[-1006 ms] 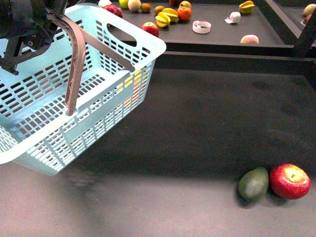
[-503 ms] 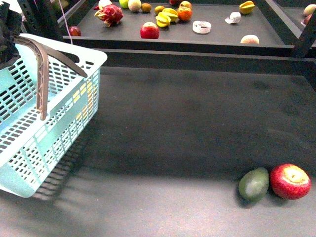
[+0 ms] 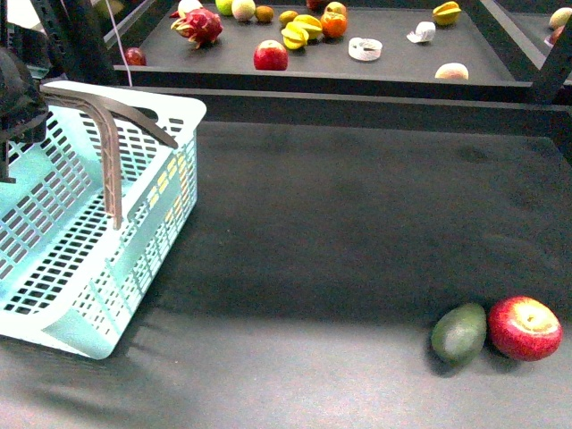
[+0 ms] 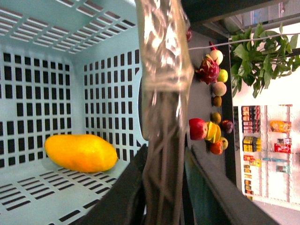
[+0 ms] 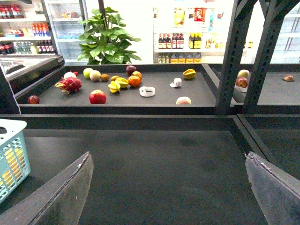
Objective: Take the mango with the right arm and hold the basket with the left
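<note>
The light blue basket [image 3: 89,268] sits tilted at the table's left, and its rim also shows in the right wrist view [image 5: 11,159]. My left gripper [image 3: 18,98] is shut on its brown handle [image 3: 112,170]. In the left wrist view the dark jaws [image 4: 161,187] clamp the handle [image 4: 164,70]. The yellow-orange mango [image 4: 80,153] lies inside the basket against its slotted wall [image 4: 42,84]. My right gripper [image 5: 168,187] is open and empty above the dark table, out of the front view, with its fingers [image 5: 65,197] spread wide.
A dark green oval fruit [image 3: 458,332] and a red apple [image 3: 525,327] lie touching at the front right. A raised back shelf [image 3: 357,67] holds a dragon fruit [image 3: 198,25], starfruits [image 3: 302,31], apples and other fruit. Dark uprights [image 5: 232,56] stand at the right.
The basket, held by my left gripper, has swung from high and tilted near the middle down to the left of the table. The green fruit and apple have not moved.
</note>
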Controlling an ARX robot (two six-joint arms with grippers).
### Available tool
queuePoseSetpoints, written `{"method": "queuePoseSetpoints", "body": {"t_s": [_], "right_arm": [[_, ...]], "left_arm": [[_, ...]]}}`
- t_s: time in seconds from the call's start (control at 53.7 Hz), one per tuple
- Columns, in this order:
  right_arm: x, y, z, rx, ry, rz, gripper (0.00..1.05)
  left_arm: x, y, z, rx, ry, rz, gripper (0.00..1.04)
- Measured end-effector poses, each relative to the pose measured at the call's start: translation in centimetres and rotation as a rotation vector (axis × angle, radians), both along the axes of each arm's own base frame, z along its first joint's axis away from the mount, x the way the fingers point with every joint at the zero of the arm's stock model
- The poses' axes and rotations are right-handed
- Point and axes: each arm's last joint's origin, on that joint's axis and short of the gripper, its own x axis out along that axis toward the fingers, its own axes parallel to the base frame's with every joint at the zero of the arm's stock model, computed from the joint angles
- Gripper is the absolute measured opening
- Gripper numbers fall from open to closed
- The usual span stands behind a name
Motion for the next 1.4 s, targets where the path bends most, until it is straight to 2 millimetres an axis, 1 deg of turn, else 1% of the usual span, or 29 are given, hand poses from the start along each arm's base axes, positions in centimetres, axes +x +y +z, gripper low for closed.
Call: {"method": "queuePoseSetpoints", "body": {"t_s": [0.019, 0.112, 0.13, 0.186, 0.205, 0.298, 0.317, 0.41, 0.447, 0.466, 0.578, 0.652, 0.727, 0.857, 1.006, 1.248, 1.286, 1.342, 1.379, 1.398], "right_arm": [[0.0, 0.0, 0.0, 0.0, 0.0, 0.0, 0.97], [0.0, 0.0, 0.0, 0.0, 0.0, 0.0, 0.97], [0.0, 0.0, 0.0, 0.0, 0.0, 0.0, 0.97], [0.0, 0.0, 0.0, 0.0, 0.0, 0.0, 0.97], [0.0, 0.0, 0.0, 0.0, 0.0, 0.0, 0.97], [0.0, 0.0, 0.0, 0.0, 0.0, 0.0, 0.97], [0.0, 0.0, 0.0, 0.0, 0.0, 0.0, 0.97], [0.0, 0.0, 0.0, 0.0, 0.0, 0.0, 0.97], [0.0, 0.0, 0.0, 0.0, 0.0, 0.0, 0.97], [0.0, 0.0, 0.0, 0.0, 0.0, 0.0, 0.97], [0.0, 0.0, 0.0, 0.0, 0.0, 0.0, 0.97], [0.0, 0.0, 0.0, 0.0, 0.0, 0.0, 0.97], [0.0, 0.0, 0.0, 0.0, 0.0, 0.0, 0.97], [0.0, 0.0, 0.0, 0.0, 0.0, 0.0, 0.97], [0.0, 0.0, 0.0, 0.0, 0.0, 0.001, 0.97], [0.0, 0.0, 0.0, 0.0, 0.0, 0.001, 0.97], [0.0, 0.0, 0.0, 0.0, 0.0, 0.001, 0.97], [0.0, 0.0, 0.0, 0.0, 0.0, 0.0, 0.97], [0.0, 0.0, 0.0, 0.0, 0.0, 0.001, 0.97], [0.0, 0.0, 0.0, 0.0, 0.0, 0.001, 0.97]], "left_arm": [[0.0, 0.0, 0.0, -0.002, 0.0, -0.001, 0.32], [0.0, 0.1, 0.3, -0.031, -0.005, -0.02, 0.5], [0.0, 0.1, 0.3, -0.033, -0.005, -0.023, 0.52], [-0.3, 0.2, 0.8, -0.042, -0.014, -0.035, 0.62], [-0.4, 0.2, 1.0, -0.043, -0.016, -0.038, 0.64], [-1.6, 0.8, 2.5, -0.056, -0.037, -0.064, 0.82], [-1.8, 0.9, 2.7, -0.055, -0.037, -0.066, 0.84], [-3.7, 2.3, 4.2, -0.057, -0.057, -0.072, 1.0], [-4.6, 3.0, 4.6, -0.05, -0.062, -0.07, 0.99], [-5.6, 3.7, 5.0, -0.041, -0.069, -0.066, 0.98], [-8.9, 5.8, 6.1, 0.035, -0.082, -0.049, 0.99], [-10.9, 6.5, 6.9, 0.144, -0.097, -0.053, 0.99], [-12.5, 7.0, 7.5, 0.217, -0.099, -0.081, 0.99], [-15.0, 7.9, 7.4, 0.341, -0.063, -0.143, 0.99], [-17.1, 8.8, 6.7, 0.411, -0.033, -0.202, 0.99], [-17.3, 9.0, 6.6, 0.452, -0.022, -0.226, 0.98], [-17.4, 8.9, 6.4, 0.544, -0.078, -0.33, 0.92], [-18.1, 8.2, 6.2, 0.735, -0.159, -0.466, 0.81], [-18.6, 7.5, 6.1, 0.886, -0.172, -0.523, 0.74], [-18.9, 7.1, 6.1, 0.93, -0.172, -0.536, 0.71]]}}
